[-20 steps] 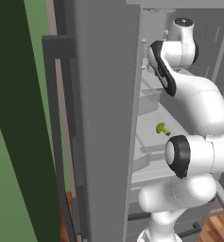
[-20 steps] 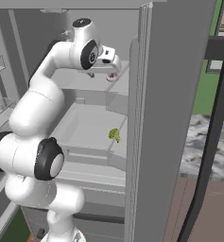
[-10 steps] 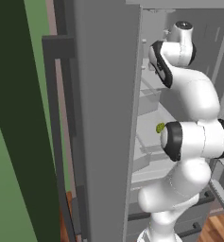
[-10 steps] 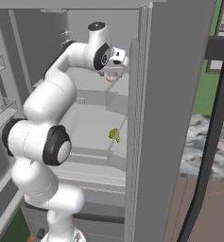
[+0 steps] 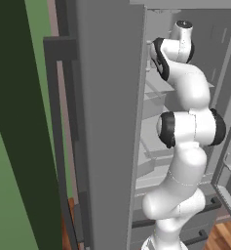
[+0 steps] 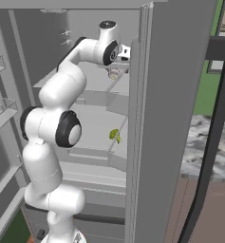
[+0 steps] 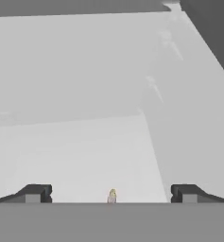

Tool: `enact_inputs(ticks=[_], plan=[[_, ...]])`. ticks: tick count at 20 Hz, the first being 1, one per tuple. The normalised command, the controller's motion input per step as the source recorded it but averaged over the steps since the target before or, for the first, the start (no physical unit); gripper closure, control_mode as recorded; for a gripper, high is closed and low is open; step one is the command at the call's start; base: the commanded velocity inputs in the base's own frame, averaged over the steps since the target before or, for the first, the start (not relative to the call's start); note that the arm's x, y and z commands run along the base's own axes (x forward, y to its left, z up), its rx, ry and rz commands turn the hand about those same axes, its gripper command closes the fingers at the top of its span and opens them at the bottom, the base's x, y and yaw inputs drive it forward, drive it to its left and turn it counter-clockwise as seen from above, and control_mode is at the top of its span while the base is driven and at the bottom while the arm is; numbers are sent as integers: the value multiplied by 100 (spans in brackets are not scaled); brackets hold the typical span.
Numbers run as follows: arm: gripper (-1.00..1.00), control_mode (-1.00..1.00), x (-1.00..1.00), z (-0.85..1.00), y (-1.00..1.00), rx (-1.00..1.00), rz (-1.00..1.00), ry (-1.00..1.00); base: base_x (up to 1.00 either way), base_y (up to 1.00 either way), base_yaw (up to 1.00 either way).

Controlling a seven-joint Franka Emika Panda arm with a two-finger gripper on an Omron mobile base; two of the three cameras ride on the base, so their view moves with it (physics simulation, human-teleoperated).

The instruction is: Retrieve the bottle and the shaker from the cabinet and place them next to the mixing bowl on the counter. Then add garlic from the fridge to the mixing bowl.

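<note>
**Arm reaching into the open fridge, claw spread wide above the garlic**

The white arm [image 6: 61,123] is standing in front of the open fridge [image 6: 175,95] and is bending up and forward so that its hand is reaching into the upper part of the grey interior. In the right base view the wrist is sitting just beside the front edge of the fridge's side wall, near the top, and the gripper [image 6: 115,72] is pointing down toward an upper shelf [image 6: 92,97]; only the right end of the hand is hidden there by the wall's edge. In the left base view the arm's upper joints are showing past the edge of the fridge door [image 5: 107,122], with the hand itself tucked behind the arm.

In the hand view the gripper [image 7: 111,194] is holding its two dark fingertips [image 7: 35,193] far apart, one toward each side of the bottom of the view, with nothing between them in a grip. A small pale, yellowish thing, most likely the garlic [image 7: 112,195], is lying on the light shelf floor midway between the tips, well back from the shelf's front edge; it is too small to tell its shape. The shelf's back corner and side wall are rising behind it.

Lower down in the right base view, a small green vegetable [image 6: 115,135] is resting on a lower shelf, near its right edge and close to the side wall.
</note>
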Motion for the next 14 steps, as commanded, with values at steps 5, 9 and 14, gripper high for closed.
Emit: enact_inputs(ticks=[5,9,14], plan=[[-100,-100,-9,0,0,0,0,0,0,0,0],[-100,-100,-40,0,-2,1,0,0,0,0,0],[-100,-100,-40,-1,0,1,0,0,0,0,0]])
